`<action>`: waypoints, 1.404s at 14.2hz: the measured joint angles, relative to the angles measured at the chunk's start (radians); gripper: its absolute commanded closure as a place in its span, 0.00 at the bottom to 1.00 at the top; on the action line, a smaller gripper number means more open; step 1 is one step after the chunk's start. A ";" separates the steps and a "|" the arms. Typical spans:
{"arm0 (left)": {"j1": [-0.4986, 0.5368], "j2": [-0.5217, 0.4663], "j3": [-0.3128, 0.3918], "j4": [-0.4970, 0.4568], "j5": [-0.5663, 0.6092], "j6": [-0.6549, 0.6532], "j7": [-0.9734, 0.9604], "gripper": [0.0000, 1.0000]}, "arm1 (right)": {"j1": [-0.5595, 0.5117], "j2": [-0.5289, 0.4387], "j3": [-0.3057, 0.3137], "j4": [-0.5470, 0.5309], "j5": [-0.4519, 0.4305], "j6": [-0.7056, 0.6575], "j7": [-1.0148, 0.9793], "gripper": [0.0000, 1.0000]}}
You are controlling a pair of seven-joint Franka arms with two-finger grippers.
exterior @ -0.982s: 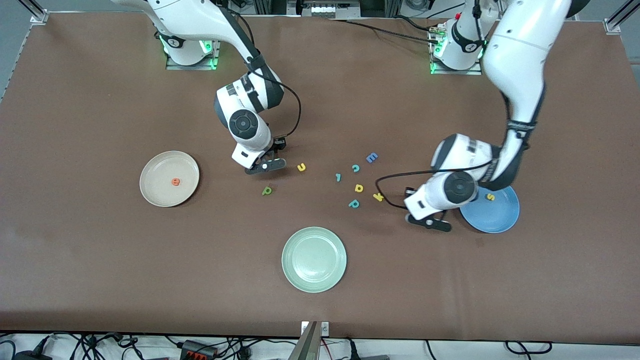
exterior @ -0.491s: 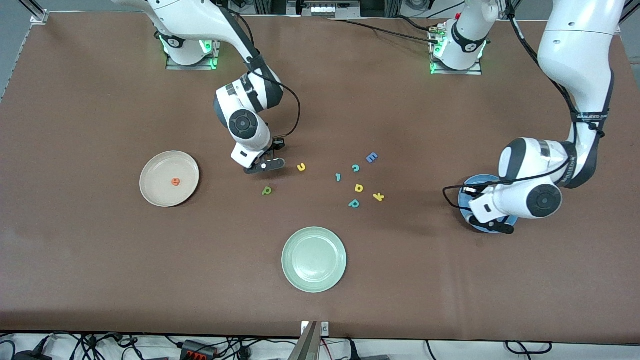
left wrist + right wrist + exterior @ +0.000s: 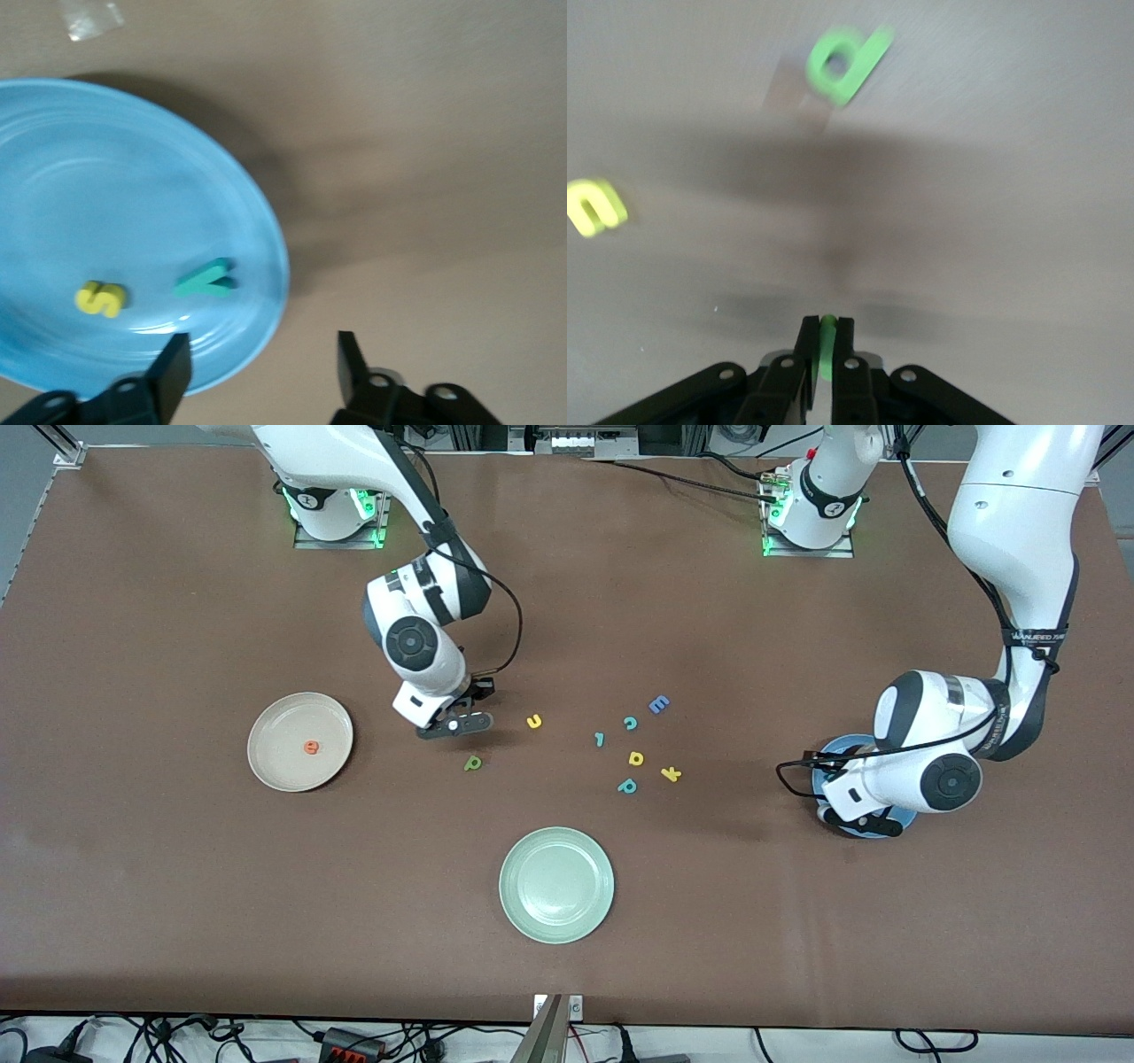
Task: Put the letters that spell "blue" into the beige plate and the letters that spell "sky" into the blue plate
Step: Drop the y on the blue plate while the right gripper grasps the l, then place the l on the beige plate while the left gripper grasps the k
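A brown bench (image 3: 177,886) carries three plates and a scatter of foam letters between the two arms. The right claw (image 3: 454,724) hangs over bare bench between the beige plate (image 3: 275,766) and the loose letters, pinched shut on a thin green l (image 3: 827,341), judged bound for that plate, where the orange e (image 3: 311,747) already lies. The green p (image 3: 473,763) and yellow u (image 3: 533,722) lie on the bench just beside it. The left claw (image 3: 261,367) hovers over the rim of the blue plate (image 3: 266,230), jaws apart and empty, which suits a letter just dropped there. The yellow k (image 3: 671,774) waits on the bench among the spare letters.

The front view hides the blue plate's contents under the left arm; only the left wrist view shows the yellow s (image 3: 100,298) and teal y (image 3: 205,278) inside. Likewise the l shows only in the right wrist view.
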 measured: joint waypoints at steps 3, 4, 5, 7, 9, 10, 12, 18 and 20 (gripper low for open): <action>-0.009 0.000 -0.023 0.004 -0.004 0.004 -0.080 0.00 | -0.003 -0.046 -0.129 0.035 -0.007 -0.085 -0.031 1.00; -0.009 0.000 -0.040 0.004 -0.008 0.009 -0.152 0.00 | -0.007 -0.050 -0.181 0.044 -0.018 -0.101 -0.074 1.00; -0.010 0.000 -0.059 0.004 -0.012 0.018 -0.246 0.00 | -0.015 -0.048 -0.231 0.047 -0.025 -0.110 -0.133 1.00; -0.024 0.000 -0.090 0.004 -0.014 0.038 -0.440 0.00 | -0.066 -0.035 -0.287 0.044 -0.027 -0.126 -0.240 1.00; -0.061 0.004 -0.099 0.004 -0.017 0.080 -0.632 0.00 | -0.131 -0.007 -0.291 0.041 -0.028 -0.131 -0.308 1.00; -0.089 0.011 -0.100 0.003 -0.019 0.113 -0.740 0.00 | -0.147 0.010 -0.291 0.040 -0.028 -0.131 -0.322 1.00; -0.156 0.032 -0.102 0.003 -0.019 0.197 -0.977 0.00 | -0.152 0.041 -0.289 0.041 -0.028 -0.124 -0.323 0.99; -0.253 0.091 -0.102 -0.001 -0.019 0.343 -1.228 0.22 | -0.147 0.071 -0.282 0.041 -0.025 -0.117 -0.318 0.00; -0.252 0.101 -0.101 -0.002 -0.019 0.359 -1.228 0.34 | -0.144 0.071 -0.282 0.046 -0.022 -0.117 -0.305 0.00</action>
